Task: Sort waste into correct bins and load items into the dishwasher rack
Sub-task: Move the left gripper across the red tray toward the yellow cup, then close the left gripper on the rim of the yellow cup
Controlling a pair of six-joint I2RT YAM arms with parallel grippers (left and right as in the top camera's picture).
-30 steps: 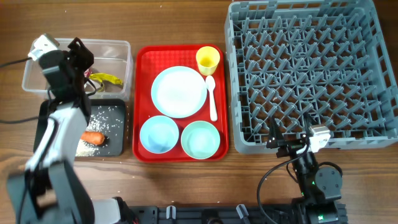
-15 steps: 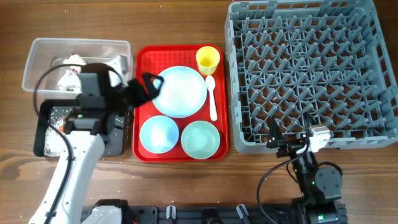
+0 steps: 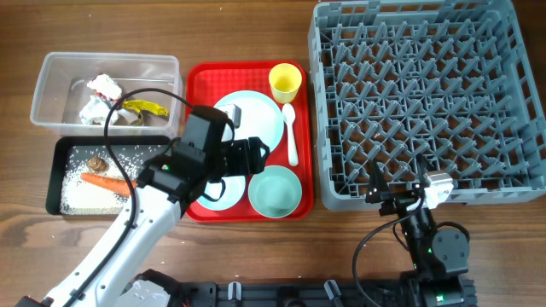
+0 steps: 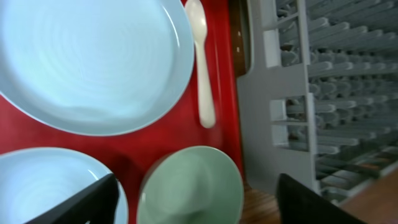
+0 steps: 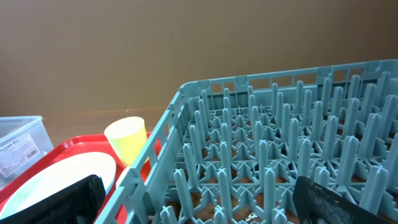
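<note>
Left gripper (image 3: 256, 153): since a second ago it has swung off the tub (image 3: 43, 94) and across to the red tray (image 3: 194, 111). It now hangs over the tray's near side, fingers spread wide, nothing between them.
Right gripper (image 3: 397, 189): sits at the near edge of the rack (image 3: 409, 85), fingers wide apart, empty.
Rack: right of the tray, empty. Its pegs look stiff, and we judge they will hold dishes on edge.
Plate (image 3: 256, 115): flat on the tray's middle. We judge it light, rigid and slick. Only the rim offers a pinch, so we would take its right edge.
Green bowl (image 4: 189, 186): near right corner of the tray, below and just to the right of our left fingers. It looks light and stiff, so we would pinch the wall over the rim.
Blue bowl (image 4: 43, 186): just left of the green one, partly under our arm. Same handling.
Cup (image 3: 285, 81): upright at the tray's far right corner. Its thin wall may flex, so we would put one finger inside.
Spoon (image 3: 291, 136): flat between the plate and the tray's right edge. It looks apt to skid, so we would grip mid-handle.
</note>
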